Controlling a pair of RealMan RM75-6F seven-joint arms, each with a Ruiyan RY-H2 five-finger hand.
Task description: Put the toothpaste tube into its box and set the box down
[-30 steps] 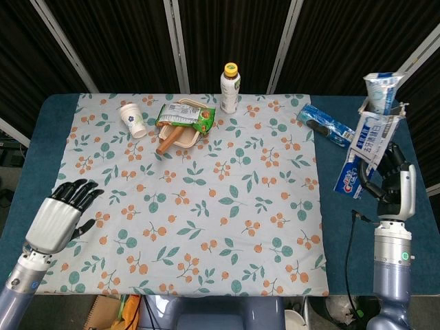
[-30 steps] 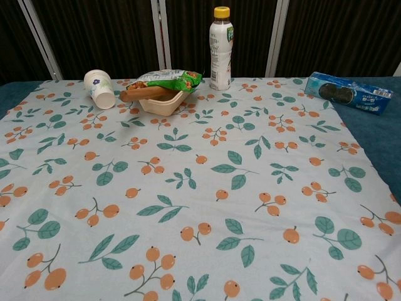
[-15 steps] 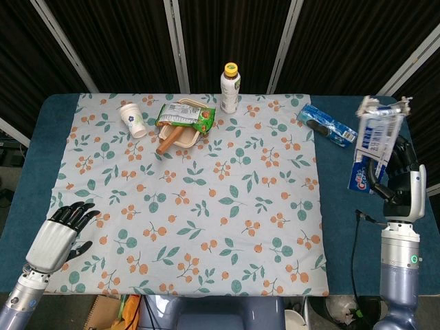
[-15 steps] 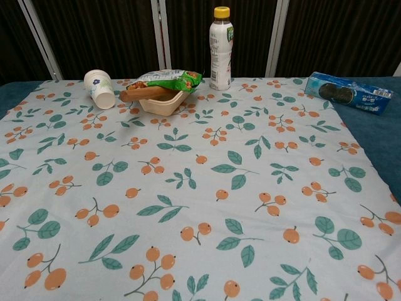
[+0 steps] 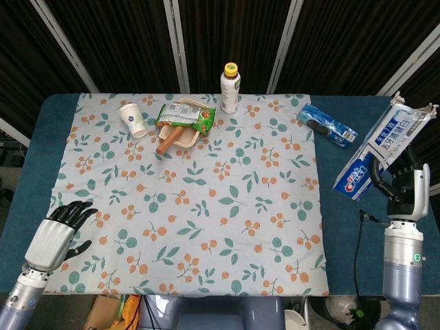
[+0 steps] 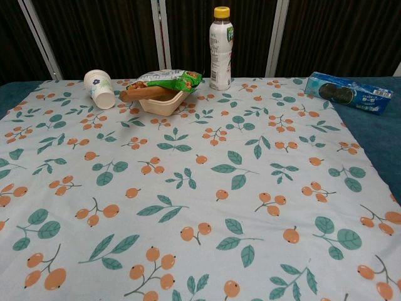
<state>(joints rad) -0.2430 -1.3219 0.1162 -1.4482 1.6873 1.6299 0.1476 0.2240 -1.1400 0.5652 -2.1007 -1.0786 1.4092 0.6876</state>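
In the head view my right hand [image 5: 404,187] grips a blue and white toothpaste box [image 5: 382,148] off the right side of the table. The box tilts, its open flapped end up and to the right near the frame edge. No toothpaste tube shows outside the box. My left hand [image 5: 56,234] hovers at the table's front left corner, fingers apart and holding nothing. Neither hand appears in the chest view.
On the floral cloth [image 5: 206,206] at the back are a yellow-capped bottle [image 5: 229,88], a paper cup [image 5: 132,119] and a bowl with a green packet [image 5: 183,124]. A blue cookie pack [image 5: 327,125] lies on the blue table at the back right.
The tube's end that stuck out of the box top a second ago no longer shows. My right hand tipped the box over. My left hand drew back towards the front edge.
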